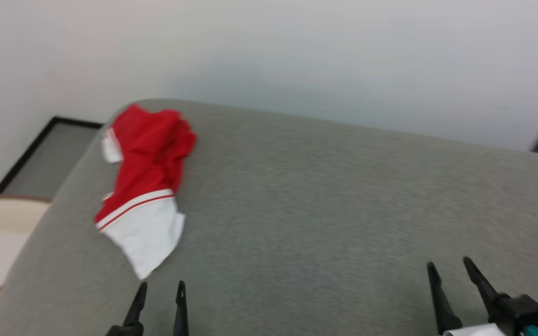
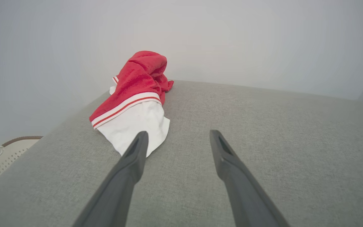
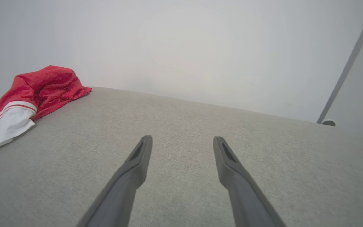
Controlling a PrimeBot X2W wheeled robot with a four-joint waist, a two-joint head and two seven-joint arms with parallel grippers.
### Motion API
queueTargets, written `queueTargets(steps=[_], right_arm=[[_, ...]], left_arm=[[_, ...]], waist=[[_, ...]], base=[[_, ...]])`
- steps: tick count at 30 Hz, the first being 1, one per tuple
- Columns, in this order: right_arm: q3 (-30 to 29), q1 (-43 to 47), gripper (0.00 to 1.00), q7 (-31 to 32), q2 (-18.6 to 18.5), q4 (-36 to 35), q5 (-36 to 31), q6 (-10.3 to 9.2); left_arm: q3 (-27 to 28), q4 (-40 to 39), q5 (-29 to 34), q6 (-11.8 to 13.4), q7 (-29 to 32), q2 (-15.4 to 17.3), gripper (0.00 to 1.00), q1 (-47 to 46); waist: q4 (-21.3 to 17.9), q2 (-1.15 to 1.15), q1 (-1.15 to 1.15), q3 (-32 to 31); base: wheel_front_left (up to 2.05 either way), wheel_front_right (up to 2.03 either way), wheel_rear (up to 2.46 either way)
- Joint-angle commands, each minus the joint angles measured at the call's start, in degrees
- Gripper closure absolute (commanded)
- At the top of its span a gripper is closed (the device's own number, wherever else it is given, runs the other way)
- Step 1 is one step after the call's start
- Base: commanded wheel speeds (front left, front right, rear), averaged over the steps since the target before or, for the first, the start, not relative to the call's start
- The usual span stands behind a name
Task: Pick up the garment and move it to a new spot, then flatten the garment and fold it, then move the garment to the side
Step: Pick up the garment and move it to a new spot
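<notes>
Red jersey (image 1: 145, 163) lies crumpled at upper left on the grey fabric surface (image 1: 320, 196); left hand (image 1: 162, 285) and right hand (image 1: 449, 262) both wide open, empty.

Looks like a plain room done up home-style, a bedroom or laundry corner maybe, though honestly it could just as well be a staged test space. What I'm going on: a big soft top (image 1: 320, 196) covered in grey woven fabric with a rounded corner, more bed or ottoman than bench. Bare white walls (image 1: 297, 56) sit right behind it. A beige perforated basket (image 2: 3, 159) is low beside its left edge, and a crumpled shirt (image 1: 150, 158) lies on the fabric.
</notes>
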Motion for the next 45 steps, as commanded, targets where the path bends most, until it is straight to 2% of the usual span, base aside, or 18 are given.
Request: queueTargets(steps=[1,4,8,18,23,26,29,32,36,40,45], right_arm=[[1.4,-1.4,0.00,0.3,-0.5,-0.2,0.4,-0.06],[3.9,-2.7,0.00,0.7,-1.0,0.2,0.5,-0.06],[9.5,-7.3,0.00,1.7,-2.6,1.0,1.3,-0.07],[23.2,-18.5,0.00,1.3,-5.6,6.9,6.0,-0.07],[26.0,-20.7,0.00,-0.1,-6.8,9.8,8.0,-0.07],[26.6,-21.0,0.00,-0.8,-7.1,10.7,8.8,-0.07],[26.2,-20.8,0.00,-1.2,-7.2,11.0,9.1,-0.07],[24.8,-19.5,0.00,-1.6,-7.0,11.2,8.8,-0.07],[22.4,-17.7,0.00,-2.1,-6.4,10.4,7.7,-0.07],[18.7,-14.5,0.00,-2.0,-5.5,8.4,5.7,-0.07],[18.0,-14.9,0.00,-0.1,-4.7,3.8,3.2,-0.07]], left_arm=[[0.2,0.4,-0.5,0.3,0.0,-0.1,0.00,0.5],[0.7,0.8,-1.1,0.7,0.0,-0.2,0.00,0.9],[3.0,-1.3,-3.1,2.7,0.0,-0.4,0.00,2.1],[3.8,-7.0,-9.5,8.8,0.0,-0.4,0.00,6.1],[2.9,-9.0,-10.9,11.3,0.0,-0.4,0.00,7.5],[2.3,-9.5,-10.9,11.9,0.0,-0.4,0.00,7.9],[2.0,-9.7,-11.1,11.1,0.0,-0.4,0.00,7.2],[1.5,-9.2,-9.9,8.7,0.0,-0.4,0.00,5.0],[2.0,-7.1,-7.2,3.8,0.0,0.7,0.00,-2.8],[1.0,-2.7,-4.9,-1.4,0.0,3.7,0.00,-15.7],[4.4,4.9,-4.8,-4.5,0.0,8.7,0.00,-32.4]], waist=[[9.2,0.00,0.00,0.7],[13.1,0.00,0.00,0.9],[14.5,0.00,0.00,3.1],[15.8,0.00,0.00,5.6],[15.8,0.00,0.00,5.6],[15.7,0.00,0.00,5.4],[15.6,0.00,0.00,5.3],[15.3,0.00,0.00,5.2],[14.7,0.00,0.00,5.5],[13.7,0.00,0.00,6.1],[6.0,0.00,0.00,11.6]], base=[[0.00,0.00,0.00],[0.00,0.00,0.00],[0.00,0.00,0.00],[0.00,0.00,0.00],[-0.11,-0.11,-0.11],[-0.03,-0.03,-0.03],[0.00,0.00,0.00],[0.00,0.00,0.00],[0.00,0.00,0.00],[0.00,0.00,0.00],[0.00,0.00,0.00]])
